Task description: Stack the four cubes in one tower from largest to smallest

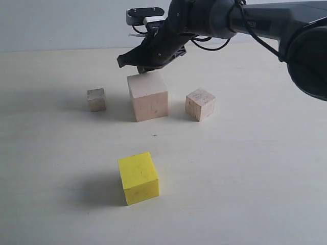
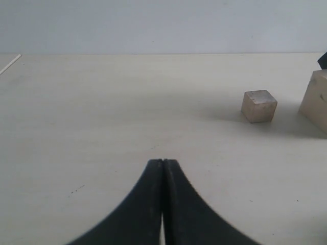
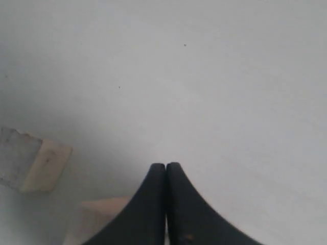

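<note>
Four cubes, three of pale bare wood and one yellow, stand singly on a cream worktop (image 1: 245, 168), each flat on one face and none stacked. Being equal-sided, they have no longer axis and differ only in how they are turned. The left gripper (image 2: 162, 161), seen only in its wrist view, is held well above bare worktop with its two dark fingers pressed together and empty. The tiny cube (image 1: 96, 99), greyish on top, begins the row nearer the far edge, with a flat face almost to the front. The yellow cube (image 1: 138, 177), bright and faintly specked, stands alone well toward the near edge, turned slightly. The large cube (image 1: 147, 96) sits mid-row, pale pinkish wood, with its broad face frontward. The medium cube (image 1: 200, 104) closes the row, apart from its neighbour, with a vertical corner edge turned forward. The right gripper (image 3: 165, 166), also closed and empty, is poised at the large cube's far top edge; whether it touches cannot be told.
</note>
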Tool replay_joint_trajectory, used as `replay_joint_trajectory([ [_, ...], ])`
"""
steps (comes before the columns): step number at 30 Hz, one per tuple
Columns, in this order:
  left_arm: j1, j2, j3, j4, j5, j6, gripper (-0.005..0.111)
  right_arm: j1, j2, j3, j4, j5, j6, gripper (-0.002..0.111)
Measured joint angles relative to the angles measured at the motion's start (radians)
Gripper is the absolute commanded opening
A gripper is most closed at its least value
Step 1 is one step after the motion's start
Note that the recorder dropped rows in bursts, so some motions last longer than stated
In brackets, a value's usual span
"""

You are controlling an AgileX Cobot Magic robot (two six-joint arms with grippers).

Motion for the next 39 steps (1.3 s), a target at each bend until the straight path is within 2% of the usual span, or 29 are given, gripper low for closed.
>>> replay_joint_trajectory([
  [8, 0.000, 0.000, 0.000, 0.000, 0.000, 0.000, 0.000, 0.000, -0.007, 0.000, -0.034, 0.162, 0.051, 0.000],
  [17, 0.000, 0.000, 0.000, 0.000, 0.000, 0.000, 0.000, 0.000, -0.072, 0.000, -0.052, 0.179, 0.065, 0.000],
  [22, 0.000, 0.000, 0.000, 0.000, 0.000, 0.000, 0.000, 0.000, -0.125, 0.000, -0.213, 0.189, 0.183, 0.000],
  [27, 0.000, 0.000, 0.000, 0.000, 0.000, 0.000, 0.000, -0.029, -0.155, 0.000, -0.347, 0.287, 0.307, 0.000],
  [32, 0.000, 0.000, 0.000, 0.000, 0.000, 0.000, 0.000, -0.054, -0.156, 0.046, -0.347, 0.388, 0.316, 0.000],
  [39, 0.000, 0.000, 0.000, 0.000, 0.000, 0.000, 0.000, -0.049, -0.156, 0.125, -0.156, 0.433, 0.260, 0.000],
])
